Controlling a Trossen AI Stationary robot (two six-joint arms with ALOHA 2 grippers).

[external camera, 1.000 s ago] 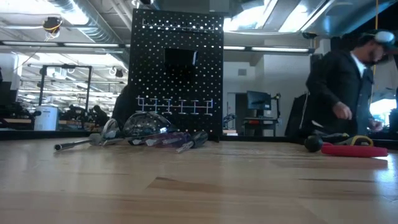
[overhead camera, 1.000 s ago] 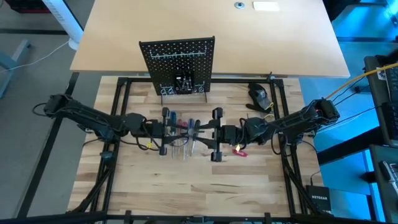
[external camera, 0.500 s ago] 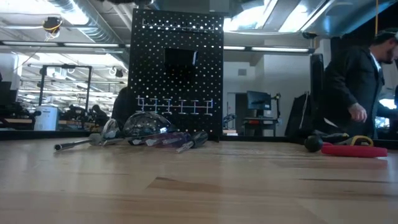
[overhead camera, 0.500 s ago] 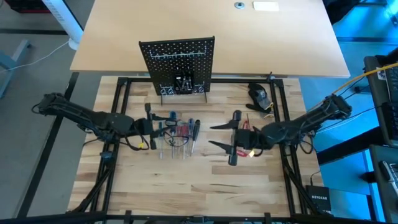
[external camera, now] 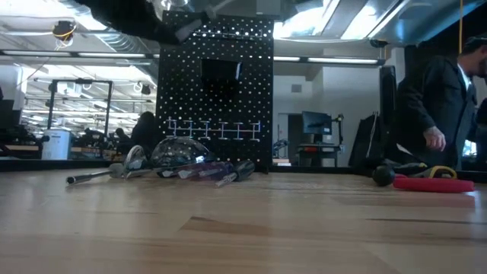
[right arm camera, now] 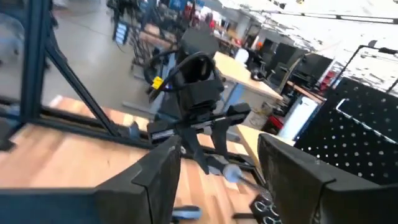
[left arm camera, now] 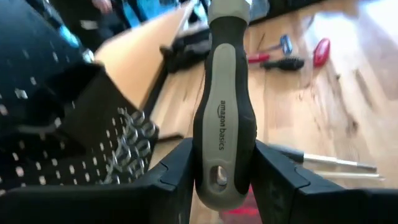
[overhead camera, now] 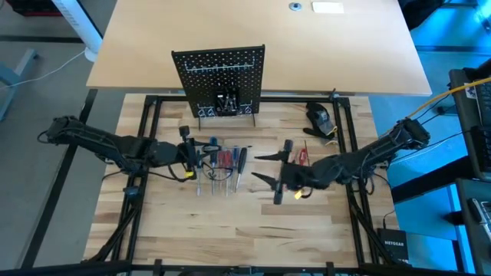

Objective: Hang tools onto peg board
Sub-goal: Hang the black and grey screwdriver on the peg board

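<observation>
The left gripper (overhead camera: 186,150) hangs over the table's middle, at nine o'clock from the tools (overhead camera: 222,161). It is clenched on a screwdriver (left arm camera: 222,118) with a black and grey handle, which stands between the two fingers (left arm camera: 171,174) in the left wrist view.

The tools lie in a loose heap on the wooden table (overhead camera: 230,222), red and blue handles among silver shafts, at six o'clock from the peg board (overhead camera: 221,78). The board stands upright at twelve o'clock on the table, with a row of hooks across it.

The right gripper (overhead camera: 265,169) hovers at three o'clock from the heap, its fingers (right arm camera: 292,168) spread wide and holding nothing. Red pliers (overhead camera: 301,156) lie beside the right arm, and a dark lump (overhead camera: 320,116) sits at two o'clock. In the low view a person (external camera: 441,106) stands behind the table at three o'clock.
</observation>
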